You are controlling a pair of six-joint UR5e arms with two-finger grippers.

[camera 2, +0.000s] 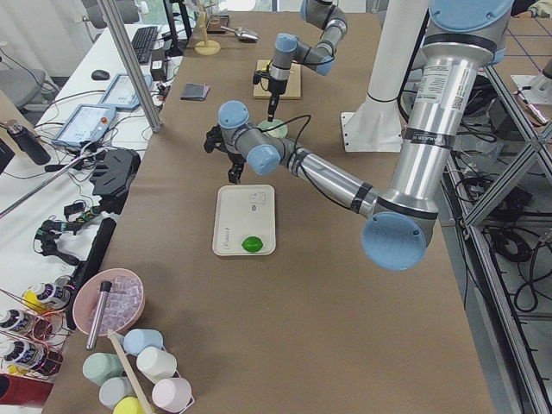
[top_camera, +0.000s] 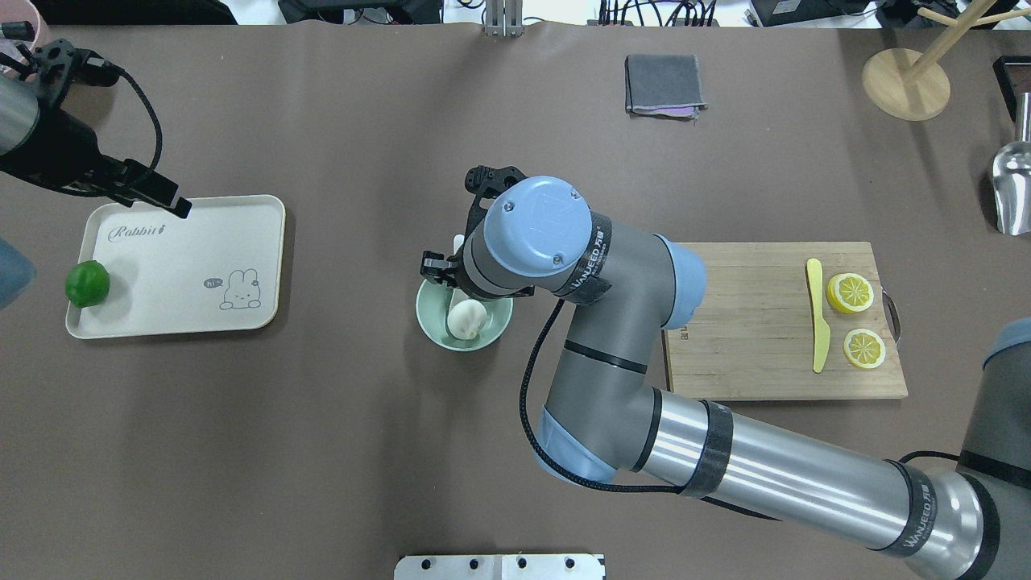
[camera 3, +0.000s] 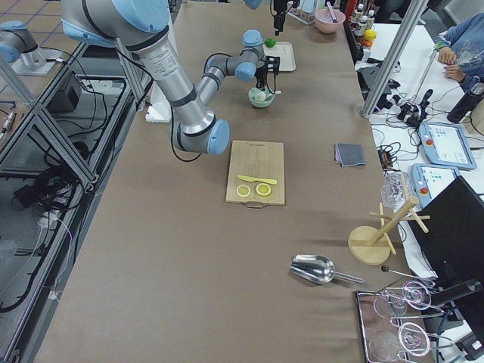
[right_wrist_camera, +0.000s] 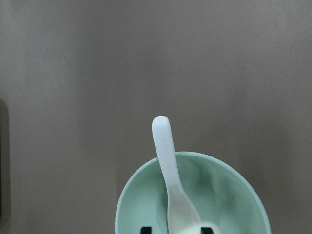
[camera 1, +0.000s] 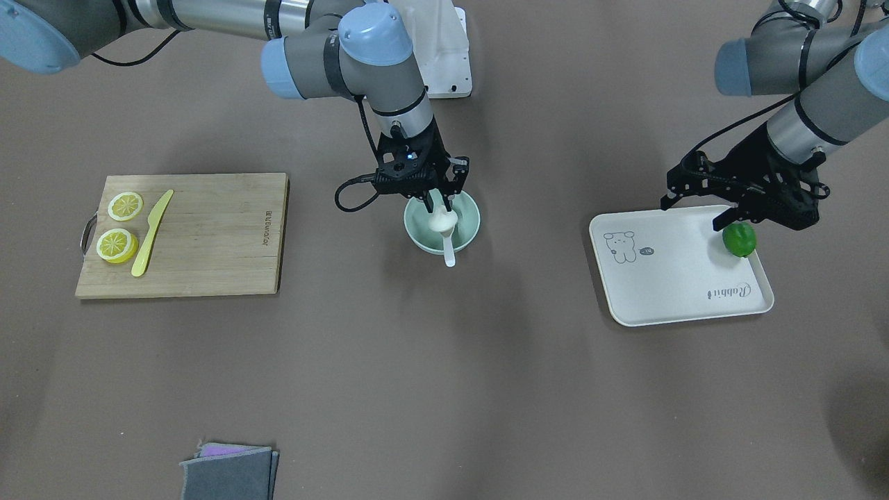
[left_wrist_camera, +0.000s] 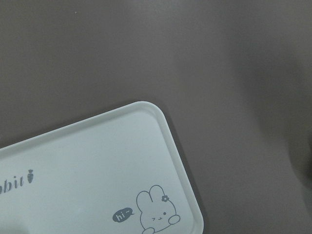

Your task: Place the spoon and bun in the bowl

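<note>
The pale mint-green bowl (camera 1: 467, 221) stands mid-table. The white bun (camera 1: 442, 221) lies inside it, on the scoop of the white spoon (camera 1: 449, 251), whose handle leans out over the rim. In the right wrist view the spoon (right_wrist_camera: 165, 161) runs up out of the bowl (right_wrist_camera: 224, 195). My right gripper (camera 1: 440, 204) hangs just above the bun, its fingers apart on either side and not clamping it. My left gripper (camera 1: 722, 221) is open and empty over the far corner of the cream tray (camera 1: 667, 285), next to a green lime (camera 1: 739, 239).
A wooden cutting board (camera 1: 208, 236) holds two lemon slices (camera 1: 125, 206) and a yellow plastic knife (camera 1: 151, 232). A folded grey cloth (camera 1: 229, 472) lies near the table edge. A white base plate (camera 1: 444, 48) sits behind the bowl.
</note>
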